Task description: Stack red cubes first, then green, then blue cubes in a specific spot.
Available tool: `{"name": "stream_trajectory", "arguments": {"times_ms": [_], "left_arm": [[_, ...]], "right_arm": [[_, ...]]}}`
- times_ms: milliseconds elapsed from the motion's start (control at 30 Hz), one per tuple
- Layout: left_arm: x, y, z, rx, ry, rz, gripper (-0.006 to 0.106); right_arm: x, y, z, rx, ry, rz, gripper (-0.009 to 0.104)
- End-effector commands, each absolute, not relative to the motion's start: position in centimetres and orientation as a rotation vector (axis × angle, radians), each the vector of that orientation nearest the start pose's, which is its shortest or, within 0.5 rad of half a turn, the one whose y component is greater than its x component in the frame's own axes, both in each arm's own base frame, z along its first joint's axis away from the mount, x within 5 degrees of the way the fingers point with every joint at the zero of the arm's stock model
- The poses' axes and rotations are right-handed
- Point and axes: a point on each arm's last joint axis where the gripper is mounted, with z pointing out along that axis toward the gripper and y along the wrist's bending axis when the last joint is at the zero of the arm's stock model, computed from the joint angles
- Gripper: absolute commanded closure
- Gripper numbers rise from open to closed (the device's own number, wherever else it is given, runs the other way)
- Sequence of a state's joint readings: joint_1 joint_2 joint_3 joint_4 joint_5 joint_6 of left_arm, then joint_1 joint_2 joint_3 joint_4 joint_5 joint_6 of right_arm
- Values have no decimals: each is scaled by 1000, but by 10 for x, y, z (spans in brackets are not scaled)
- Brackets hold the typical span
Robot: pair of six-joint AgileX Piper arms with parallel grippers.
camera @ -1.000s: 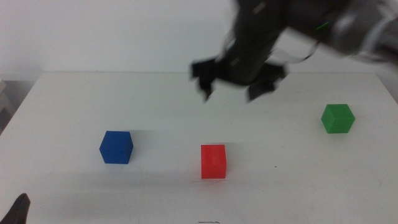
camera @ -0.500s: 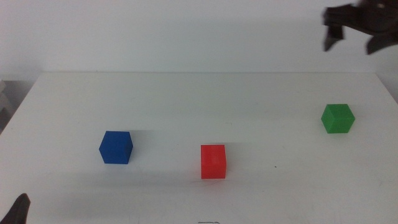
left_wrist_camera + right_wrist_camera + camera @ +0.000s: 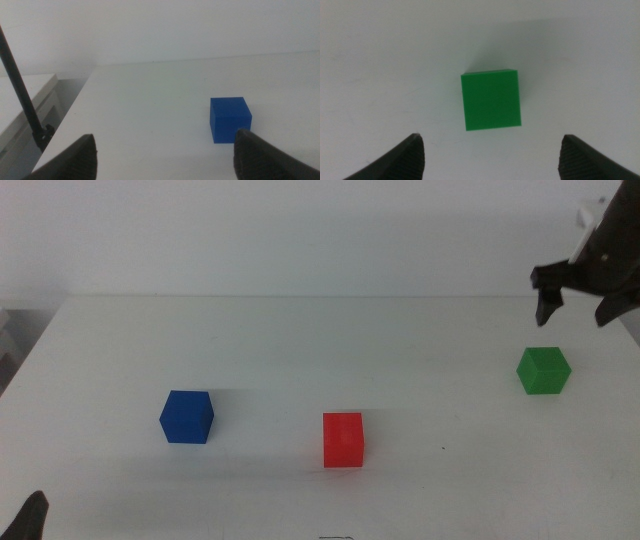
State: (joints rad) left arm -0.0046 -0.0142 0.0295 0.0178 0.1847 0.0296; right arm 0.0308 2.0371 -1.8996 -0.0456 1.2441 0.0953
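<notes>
Above the green cube point(image 3: 491, 100), the right gripper point(image 3: 582, 304) hangs with jaws spread wide, touching nothing.

Right hand point(image 3: 578, 292) high at far right, jaws spread wide, pointing down. Left hand point(image 3: 165, 155) high near left, jaws apart.

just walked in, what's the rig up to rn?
The right gripper, jaws open, hangs over the small matte green cube near the table's right edge, not touching it. The small red cube sits alone at front centre and the dark blue cube to its left; nothing is stacked. The left gripper waits open near the blue cube, raised at the front-left corner.
</notes>
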Motion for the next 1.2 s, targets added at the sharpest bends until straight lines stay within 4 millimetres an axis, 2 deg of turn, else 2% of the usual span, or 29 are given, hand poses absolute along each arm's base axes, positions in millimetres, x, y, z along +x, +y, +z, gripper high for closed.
{"name": "stream_trajectory", "arguments": {"times_ms": [0,200,533,833,933,1033,1100,1133,1167], "left_arm": [[56,0,196,40,1588,28,7],[56,0,196,40,1588,28,7],[56,0,196,40,1588,28,7],[56,0,196,40,1588,28,7],[56,0,196,40,1588,28,7],[56,0,196,40,1588,28,7],[56,0,196,40,1588,28,7],[56,0,196,40,1588,28,7],[56,0,196,40,1588,28,7]], "right_arm": [[431,5,298,65,2853,-71,1],[443,3,273,56,2882,-105,1],[459,4,245,47,2867,-98,3],[468,4,217,43,2900,-100,15],[471,4,210,39,2907,-106,29],[471,4,211,37,2897,-112,59],[470,4,218,37,2880,-112,90],[469,4,224,42,2871,-107,97],[466,5,231,44,2862,-98,97]]}}
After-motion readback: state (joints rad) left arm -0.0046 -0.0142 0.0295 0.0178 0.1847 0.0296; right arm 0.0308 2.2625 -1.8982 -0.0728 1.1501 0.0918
